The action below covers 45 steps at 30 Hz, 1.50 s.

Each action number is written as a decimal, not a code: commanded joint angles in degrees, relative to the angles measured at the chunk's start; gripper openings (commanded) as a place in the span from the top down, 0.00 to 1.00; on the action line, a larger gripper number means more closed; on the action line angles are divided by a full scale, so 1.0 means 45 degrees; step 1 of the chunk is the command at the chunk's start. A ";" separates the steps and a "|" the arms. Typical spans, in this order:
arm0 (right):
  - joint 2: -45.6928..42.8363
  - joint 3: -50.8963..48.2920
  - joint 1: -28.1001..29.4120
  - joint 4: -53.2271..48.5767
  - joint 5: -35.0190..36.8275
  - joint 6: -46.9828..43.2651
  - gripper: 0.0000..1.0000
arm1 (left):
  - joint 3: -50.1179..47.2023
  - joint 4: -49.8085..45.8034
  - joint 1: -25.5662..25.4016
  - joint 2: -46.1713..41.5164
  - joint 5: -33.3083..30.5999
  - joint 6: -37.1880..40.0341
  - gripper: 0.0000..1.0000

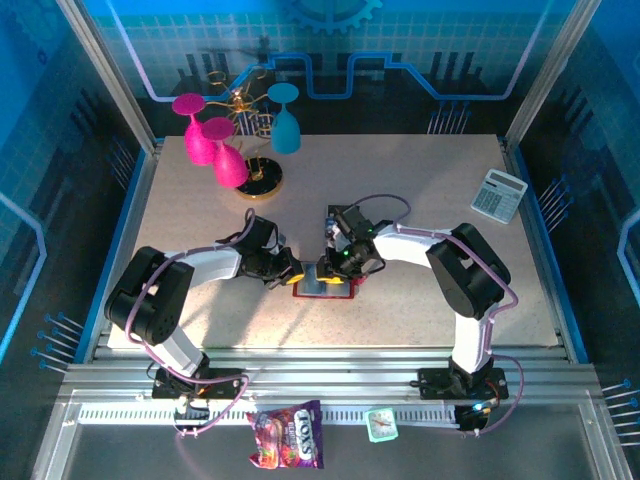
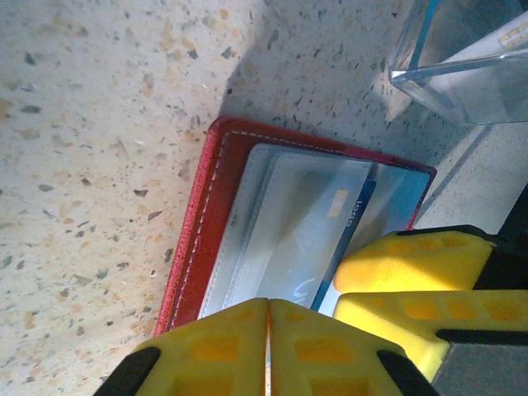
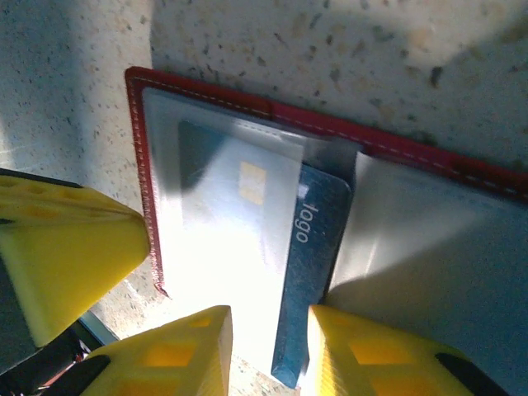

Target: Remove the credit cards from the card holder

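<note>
Left gripper (image 2: 268, 346) is shut at the left edge of the open red card holder (image 2: 219, 206), mid-tabletop (image 1: 420, 200); right gripper (image 3: 268, 330) stands part open astride the blue card (image 3: 318, 239), half out of its pocket. Likely thin, stiff, slick: pinch its protruding end

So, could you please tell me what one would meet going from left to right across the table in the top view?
pink glasses → blue glass → card holder → calculator
</note>
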 commanded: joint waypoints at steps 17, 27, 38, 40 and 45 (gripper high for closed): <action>-0.0787 -0.0628 -0.0218 0.0370 -0.0263 0.0313 0.70 | -0.0131 -0.0509 0.0041 0.0728 0.0166 0.0444 0.93; -0.0367 -0.1004 -0.0321 0.1045 -0.0631 0.0528 0.71 | -0.0059 -0.0919 0.0039 0.0660 -0.0025 0.0561 0.95; -0.0211 -0.1638 -0.0500 0.2298 -0.1243 0.1072 0.73 | -0.0058 -0.1102 0.0014 0.0611 -0.0010 0.0616 0.95; -0.0170 -0.1701 -0.0516 0.2372 -0.1306 0.1094 0.73 | -0.0058 -0.1165 -0.0021 0.0574 -0.0067 0.0636 0.95; -0.0153 -0.1820 -0.0570 0.2551 -0.1390 0.1108 0.73 | 0.0026 -0.1521 -0.0156 0.0555 -0.0343 0.0794 0.96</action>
